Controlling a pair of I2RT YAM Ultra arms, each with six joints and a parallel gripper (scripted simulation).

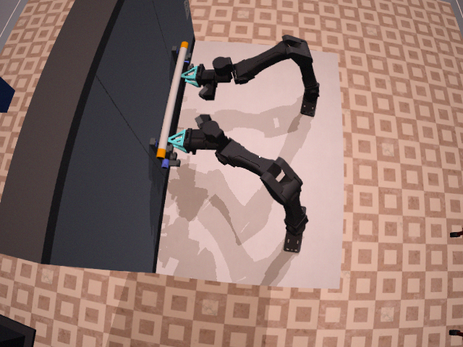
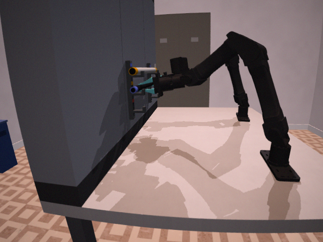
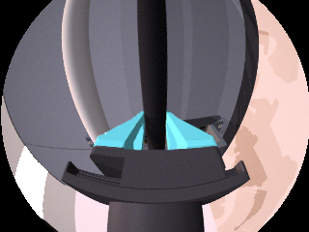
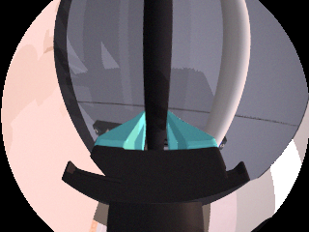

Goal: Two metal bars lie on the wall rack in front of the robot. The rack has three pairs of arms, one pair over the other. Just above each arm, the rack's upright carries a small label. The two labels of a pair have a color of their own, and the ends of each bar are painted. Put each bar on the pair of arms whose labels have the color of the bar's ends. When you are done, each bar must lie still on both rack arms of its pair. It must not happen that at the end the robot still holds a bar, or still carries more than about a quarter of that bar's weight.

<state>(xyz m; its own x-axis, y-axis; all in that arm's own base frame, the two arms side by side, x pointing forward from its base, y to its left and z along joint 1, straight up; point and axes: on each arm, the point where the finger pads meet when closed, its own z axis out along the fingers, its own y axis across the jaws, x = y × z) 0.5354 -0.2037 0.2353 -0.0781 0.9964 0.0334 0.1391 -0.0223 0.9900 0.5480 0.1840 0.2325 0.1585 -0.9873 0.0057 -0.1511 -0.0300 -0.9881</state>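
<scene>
Pale tbl (image 1: 257, 130) (image 2: 182, 203) under & behind both hands, arm shadows spread over it. Patterned tile floor (image 1: 388, 194) (image 2: 15, 184) past its edges. Dark wall unit (image 1: 108, 149) (image 2: 94, 65) stands straight ahead of hands, along the tbl's far side. Brown door (image 2: 182, 34) in the room wall (image 2: 260, 20), off past the R arm; blue bin (image 2: 6, 145) beyond the wall unit

Rack (image 1: 153, 142) (image 2: 129, 85) on the wall unit, just ahead of hands. White bar (image 1: 171, 98) (image 2: 146, 69) (image 3: 74, 48) (image 4: 237, 53), orange ends, lies across the top rack arms, above & ahead of both hands, so it's in the way of going straight up close to the wall. Labels up there are blue, so wrong pair for it

L hand (image 1: 170, 140) (image 2: 142, 87) (image 3: 155, 116) clamped on dark bar (image 1: 165, 163) (image 2: 133, 89) (image 3: 154, 58) (image 4: 157, 58), w/ blue end sticking out to the L of it. R hand (image 1: 183, 75) (image 4: 156, 116) clamped on same bar, farther R. Bar's at middle-pair height, orange-ish label (image 2: 131, 83) just over it; can't tell if it touches the rack arms. Red label (image 2: 132, 100) & lowest rack arm (image 2: 139, 111) below L hand
</scene>
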